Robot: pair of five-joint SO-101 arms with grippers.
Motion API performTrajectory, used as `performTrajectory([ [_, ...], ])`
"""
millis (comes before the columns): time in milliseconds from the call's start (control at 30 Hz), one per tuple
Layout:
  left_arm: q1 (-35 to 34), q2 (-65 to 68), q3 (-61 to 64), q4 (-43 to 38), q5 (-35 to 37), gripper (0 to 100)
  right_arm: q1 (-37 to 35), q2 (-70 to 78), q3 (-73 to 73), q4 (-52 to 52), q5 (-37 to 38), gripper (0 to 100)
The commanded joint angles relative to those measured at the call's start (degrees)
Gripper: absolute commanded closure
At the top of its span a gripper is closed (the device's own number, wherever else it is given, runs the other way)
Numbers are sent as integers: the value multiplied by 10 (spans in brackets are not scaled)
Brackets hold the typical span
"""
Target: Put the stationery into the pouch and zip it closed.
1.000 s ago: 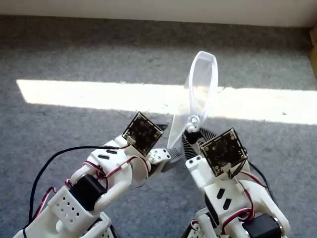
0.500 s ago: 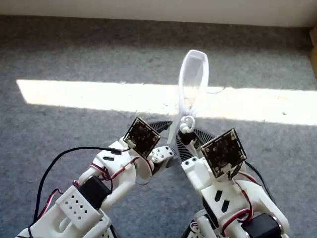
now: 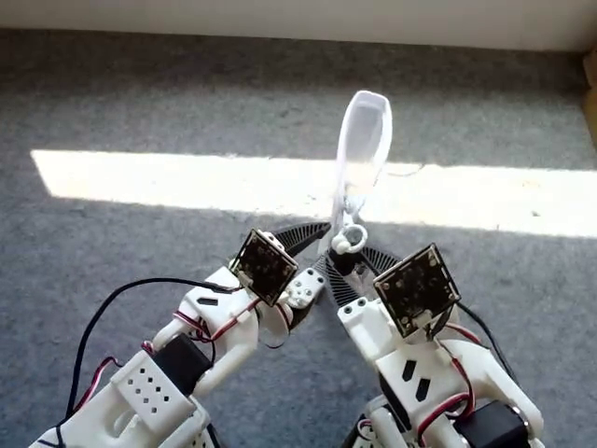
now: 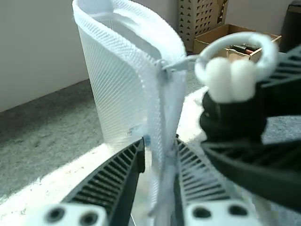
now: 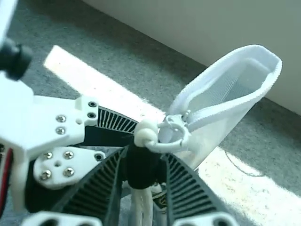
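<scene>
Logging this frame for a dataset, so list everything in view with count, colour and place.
pouch: one, white mesh, upright above the carpet, held at its lower end.
pull: one, white ring with beads on a black tab, at the pouch's lower end.
carpet: one, grey, crossed by a sunlit stripe.
wall: one, pale, beyond the carpet.
box: one, brown cardboard, in the room behind.
left pincer: one, black fingers, closing on the pouch's mesh.
right pincer: one, black fingers, shut on the pull's black tab.
</scene>
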Motion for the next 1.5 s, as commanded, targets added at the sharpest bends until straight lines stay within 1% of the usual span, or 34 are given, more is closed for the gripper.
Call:
performTrajectory([
  [0, -1, -12, -7, -18, -45, 992, 20, -1, -6, -9, -6, 994],
  [67, -1, -12, -7, -16, -91, 994, 29, -1, -6, -9, -6, 994],
  [133, -1, -13, -4, -15, -118, 994, 35, -1, -6, -9, -6, 994],
  [333, -2, -13, -5, -13, -122, 994, 65, -1, -6, -10, -6, 994],
  [567, -61, -13, -7, -7, -122, 994, 116, -1, -6, -15, -6, 994],
  [633, -64, -14, -15, 18, -122, 994, 126, -1, -6, -15, -6, 994],
  [800, -62, -14, -67, 124, -122, 993, 135, -1, -7, -15, -23, 994],
  [900, -62, -14, -85, 153, -122, 972, 133, -1, -7, -15, -23, 994],
  [1033, -65, -13, -85, 152, -107, 845, 131, -1, -6, -15, -22, 994],
  [1133, -66, -13, -88, 150, -40, 779, 131, -1, -6, -12, -22, 994],
  [1200, -65, -13, -88, 150, -18, 769, 131, -1, -6, -11, -22, 994],
  [1467, -61, -13, -87, 99, -11, 769, 126, -1, -3, -13, -21, 994],
])
